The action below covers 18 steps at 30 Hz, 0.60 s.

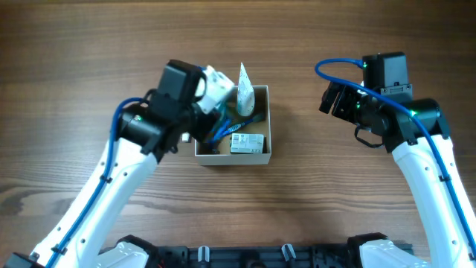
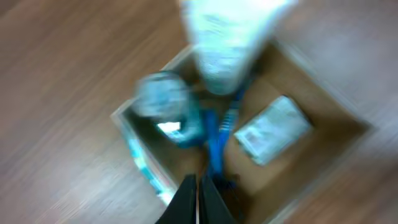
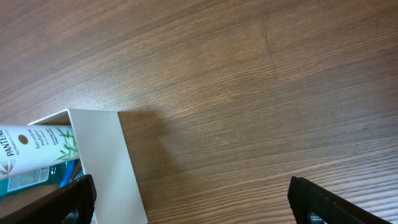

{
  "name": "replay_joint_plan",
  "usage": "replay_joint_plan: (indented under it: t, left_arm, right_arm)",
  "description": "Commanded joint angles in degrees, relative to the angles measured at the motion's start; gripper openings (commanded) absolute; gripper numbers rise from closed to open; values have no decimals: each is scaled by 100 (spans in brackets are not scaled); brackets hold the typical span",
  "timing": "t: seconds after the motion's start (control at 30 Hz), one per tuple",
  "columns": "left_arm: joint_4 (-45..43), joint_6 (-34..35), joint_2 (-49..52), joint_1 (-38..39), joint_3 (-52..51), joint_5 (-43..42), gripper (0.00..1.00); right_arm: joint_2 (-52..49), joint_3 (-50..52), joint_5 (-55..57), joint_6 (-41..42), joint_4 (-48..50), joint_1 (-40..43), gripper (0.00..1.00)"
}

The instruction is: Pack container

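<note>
Found at the middle of the bench (image 1: 312, 45): the container (image 1: 232, 159), holding a leaning white tube (image 1: 245, 89), a flat packet (image 1: 247, 144) and a blue item (image 2: 217, 137). Recommend moving the left pincer (image 2: 198, 196), fingers drawn together above the box's left side with blur hiding any pinch, left past the wall and down to what lies on the table beside the box, leaving the right pincer (image 3: 189, 202), spread wide and empty, well apart. Legible from the right wrist only: the tube's lettering; from overhead only: both arms' stations.
</note>
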<state>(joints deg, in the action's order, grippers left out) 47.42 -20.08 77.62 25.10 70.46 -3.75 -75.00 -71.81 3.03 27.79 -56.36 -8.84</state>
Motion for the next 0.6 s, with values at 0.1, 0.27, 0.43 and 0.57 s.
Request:
replay_joint_plan:
  t: [0.1,0.27,0.43,0.57]
  left_arm:
    - [-424,920,697,-1558,37,273,37]
    - [-691,1137,2288,-1574,37,-160,42]
    - [-741,1158,2955,-1574,37,-557,44]
    - [-767,1204,3204,-1574,-13,-629,47]
  right_arm:
    - [-44,-7,28,-74,15,9,100]
    - [-44,-7,31,-79,-61,9,100]
    - [-44,-7,31,-76,-70,9,100]
    - [-44,-7,28,-74,-72,9,100]
